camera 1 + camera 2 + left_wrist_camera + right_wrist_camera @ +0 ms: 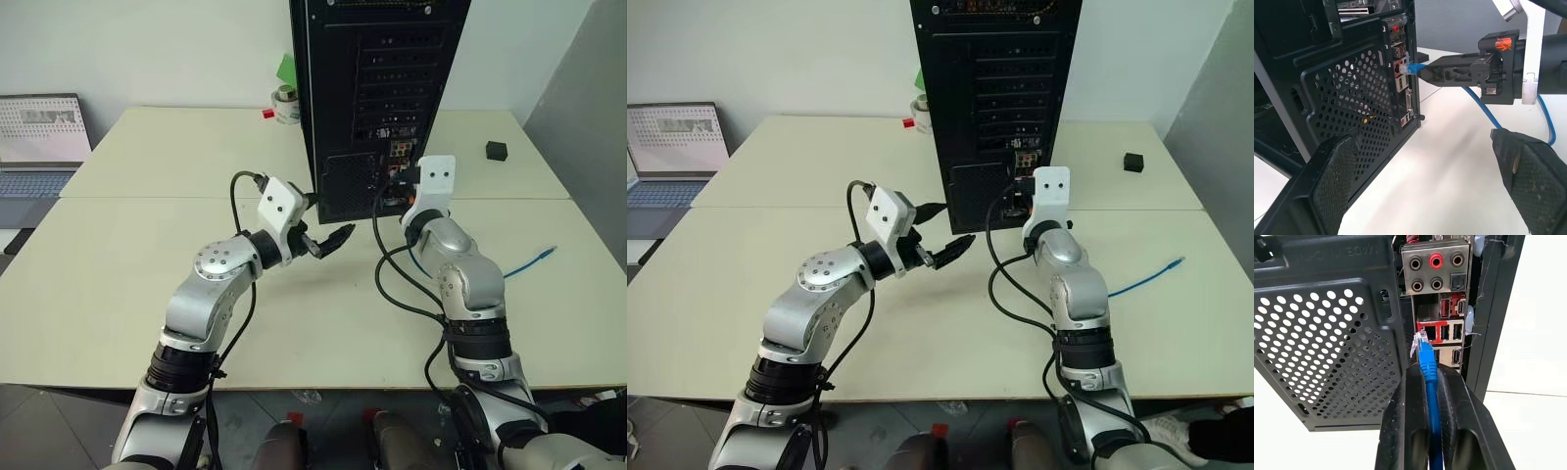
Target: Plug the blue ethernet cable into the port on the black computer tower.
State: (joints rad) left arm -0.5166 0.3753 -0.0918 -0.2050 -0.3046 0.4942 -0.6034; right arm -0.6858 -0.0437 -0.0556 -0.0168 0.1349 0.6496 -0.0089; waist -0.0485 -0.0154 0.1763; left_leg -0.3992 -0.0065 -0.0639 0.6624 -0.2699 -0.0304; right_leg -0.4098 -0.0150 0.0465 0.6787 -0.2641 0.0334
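Tower (377, 88), black PC case, stands upright at mid-table w/ its rear face toward the robot: perforated slot covers up top, mesh vent lower down, I/O panel w/ audio jacks and red-trimmed ports (1442, 333) beside the vent. R gripper (1426, 377) is clamped on the blue ethernet cable (1427, 367), fingers pressed tight either side of the cord just behind the plug; clear plug (1419, 343) sticks out past the fingertips, right at the red-trimmed port block, tip just at the panel. Can't tell whether it's seated in a port or only touching. Left wrist view gives the same from the side: R gripper level, pointing straight at the I/O panel, plug tip against the ports. Rest of the cable drops from the gripper, runs under the R arm and out across the cream table (147, 274) on the robot's right, far end w/ its plug (546, 254) lying flat, well apart from the tower. L gripper (328, 241) hangs open, fingers spread wide, nothing between them, near the tower's lower corner on the vent side, not touching the case. Small black cube (497, 150) sits on the table right of the tower. Laptop (39, 142) open at far left edge. Tape roll (285, 103) and a green item behind it, left of the tower, near the wall.
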